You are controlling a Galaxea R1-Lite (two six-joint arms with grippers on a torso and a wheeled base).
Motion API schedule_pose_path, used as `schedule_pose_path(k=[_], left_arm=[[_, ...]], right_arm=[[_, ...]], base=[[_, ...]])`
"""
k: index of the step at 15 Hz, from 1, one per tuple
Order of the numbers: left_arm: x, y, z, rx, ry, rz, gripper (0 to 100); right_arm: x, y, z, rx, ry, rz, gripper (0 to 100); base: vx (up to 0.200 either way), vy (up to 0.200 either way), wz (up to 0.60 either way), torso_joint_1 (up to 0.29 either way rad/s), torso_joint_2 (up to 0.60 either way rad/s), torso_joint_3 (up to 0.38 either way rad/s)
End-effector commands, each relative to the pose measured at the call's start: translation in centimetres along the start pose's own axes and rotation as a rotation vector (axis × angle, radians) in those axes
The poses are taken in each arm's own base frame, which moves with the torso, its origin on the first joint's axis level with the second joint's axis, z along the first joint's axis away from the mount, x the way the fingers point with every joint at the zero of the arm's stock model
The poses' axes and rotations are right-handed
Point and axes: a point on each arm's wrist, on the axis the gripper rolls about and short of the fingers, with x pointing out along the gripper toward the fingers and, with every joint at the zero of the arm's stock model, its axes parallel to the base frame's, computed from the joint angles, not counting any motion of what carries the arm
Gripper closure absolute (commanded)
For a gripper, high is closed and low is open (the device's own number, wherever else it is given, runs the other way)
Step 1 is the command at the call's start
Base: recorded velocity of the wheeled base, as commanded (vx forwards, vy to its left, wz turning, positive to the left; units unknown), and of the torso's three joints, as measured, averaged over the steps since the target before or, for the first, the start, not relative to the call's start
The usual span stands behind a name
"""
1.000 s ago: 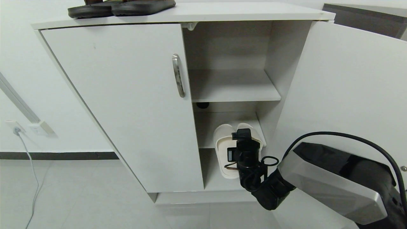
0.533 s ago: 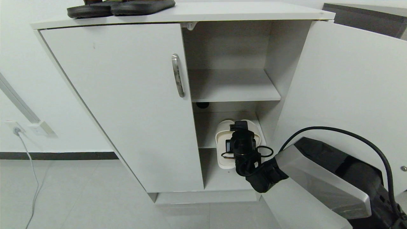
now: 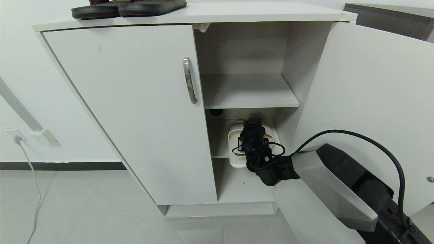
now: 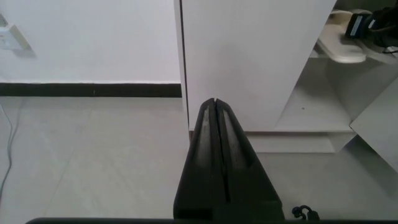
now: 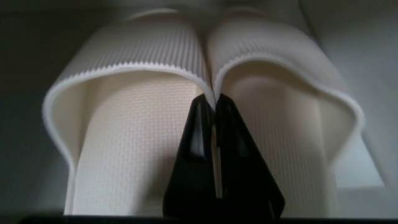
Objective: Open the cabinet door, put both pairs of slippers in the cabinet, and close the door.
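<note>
The white cabinet (image 3: 118,101) has its right door (image 3: 366,95) swung open and its left door shut. A pair of cream slippers (image 3: 237,149) lies on the middle shelf, heels sticking out past its front edge. My right gripper (image 3: 250,130) is shut on the slippers (image 5: 137,124), pinching their two inner edges together (image 5: 212,106). A pair of black slippers (image 3: 129,7) rests on the cabinet top at the left. My left gripper (image 4: 214,109) is shut on nothing, low over the floor in front of the cabinet; the cream slippers (image 4: 341,48) show beyond it.
The upper shelf (image 3: 247,91) and the bottom compartment (image 3: 237,189) hold nothing. A metal handle (image 3: 190,80) is on the shut left door. A wall socket with a grey cable (image 3: 20,142) is at the left. Tiled floor (image 3: 84,210) lies before the cabinet.
My right gripper has pushed forward and up, carrying the cream slippers deeper onto the middle shelf. The left arm has not visibly moved.
</note>
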Motion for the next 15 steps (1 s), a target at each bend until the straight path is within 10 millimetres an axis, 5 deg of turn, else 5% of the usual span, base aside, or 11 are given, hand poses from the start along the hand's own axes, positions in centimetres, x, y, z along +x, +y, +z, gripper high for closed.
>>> schedule_pose_path(k=[1, 15], left_arm=[[0.0, 0.0, -0.01, -0.002, 0.0, 0.0, 100], [0.01, 0.0, -0.01, -0.002, 0.002, 0.0, 100]], right_arm=[[1.41, -0.25, -0.94, -0.005, 0.004, -0.006, 100], [1.95, -0.63, -0.76, 0.013, -0.063, 0.005, 100]], base=[[0.0, 0.0, 0.0, 0.0, 0.0, 0.0], [0.0, 0.0, 0.0, 0.0, 0.0, 0.0]])
